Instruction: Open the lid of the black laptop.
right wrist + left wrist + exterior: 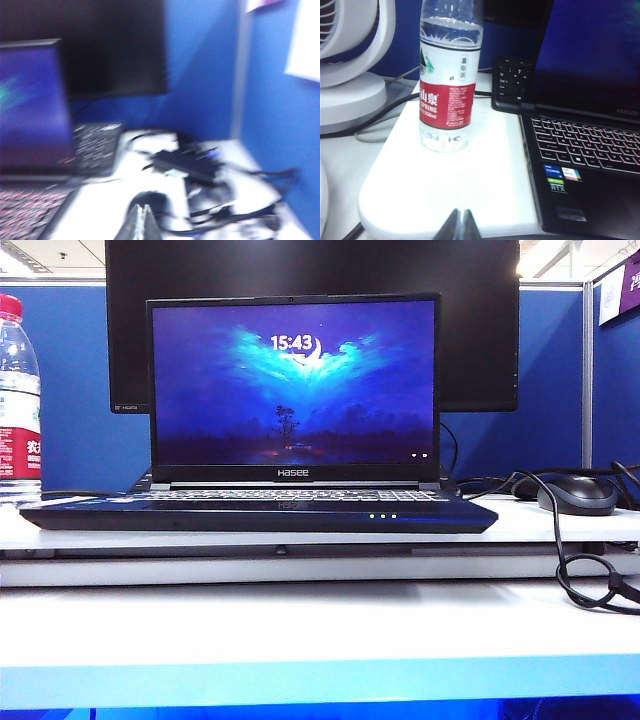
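Black fingertips pressed together mark the left hand (460, 224), seen at the bottom centre of the left wrist view, closed on nothing and hovering over the white bench (485, 165) just off the front left corner of the black laptop (258, 512). The right hand (141, 222), at the bottom centre of its blurred wrist view, is likewise closed and empty, over the bench to the laptop's right near a dark mouse (577, 494) and a tangle of cables (585, 575). Neither hand shows in the exterior view. There the lid (294, 380) stands upright in the middle of the frame, its screen lit blue with a clock reading and the "Hasee" mark on the lower bezel, the keyboard deck exposed and three green lights glowing on the front edge. Judged from this, the opening appears done, and the step in hand is a clean retreat. Doing it well means keeping both hands clear of the lid's side edges, lifting away rather than sweeping sideways: the left has a water bottle (451, 75) upright just beside the laptop, easily toppled, and the right has loose cables that could snag. A larger dark monitor (480, 330) stands behind, untouched.
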Tool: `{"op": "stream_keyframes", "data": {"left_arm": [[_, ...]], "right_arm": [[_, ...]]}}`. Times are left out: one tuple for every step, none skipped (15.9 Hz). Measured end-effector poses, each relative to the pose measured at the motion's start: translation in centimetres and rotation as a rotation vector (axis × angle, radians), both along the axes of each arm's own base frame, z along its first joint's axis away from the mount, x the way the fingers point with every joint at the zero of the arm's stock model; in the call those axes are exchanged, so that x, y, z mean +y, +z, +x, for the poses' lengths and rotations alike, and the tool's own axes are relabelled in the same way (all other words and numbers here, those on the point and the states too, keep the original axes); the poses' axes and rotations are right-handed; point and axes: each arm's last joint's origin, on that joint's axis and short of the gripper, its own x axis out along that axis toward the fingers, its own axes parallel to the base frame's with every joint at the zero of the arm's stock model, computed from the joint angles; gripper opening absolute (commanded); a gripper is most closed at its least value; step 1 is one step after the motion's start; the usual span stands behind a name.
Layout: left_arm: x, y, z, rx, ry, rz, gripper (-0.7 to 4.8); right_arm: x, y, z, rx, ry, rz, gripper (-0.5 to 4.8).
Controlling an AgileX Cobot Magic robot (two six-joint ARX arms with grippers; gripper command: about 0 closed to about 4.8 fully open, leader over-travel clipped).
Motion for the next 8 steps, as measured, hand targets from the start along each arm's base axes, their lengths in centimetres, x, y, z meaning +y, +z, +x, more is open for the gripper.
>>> {"op": "stream_keyframes", "data": {"left_arm": [[0.0,0.0,0.0,0.0,0.0,0.0,0.21],[0.0,0.0,0.0,0.0,0.0,0.0,0.21],[0.0,0.0,0.0,0.0,0.0,0.0,0.21],[0.0,0.0,0.0,0.0,0.0,0.0,0.21],[0.0,0.0,0.0,0.0,0.0,0.0,0.21],[0.0,0.0,0.0,0.001,0.0,0.0,0.21],[0.0,0.0,0.0,0.001,0.0,0.0,0.21],[0.0,0.0,0.0,0.0,0.0,0.0,0.21]], "right_arm": [[-0.3,-0.1,-0.3,-0.011,-0.032,0.0,0.13],[-0.6,-0.3,-0.5,-0.017,-0.066,0.0,0.13],[-0.8,-0.9,-0.4,0.005,-0.094,0.004,0.12],[-0.9,-1.3,-0.3,0.023,-0.095,0.006,0.12],[-0.8,-1.7,-0.2,0.034,-0.073,0.003,0.12],[-0.8,-2.0,-0.1,0.042,-0.061,0.002,0.13],[-0.7,-2.7,0.1,0.063,-0.039,0.003,0.12],[-0.7,-3.2,0.3,0.073,-0.019,0.014,0.13]]}}
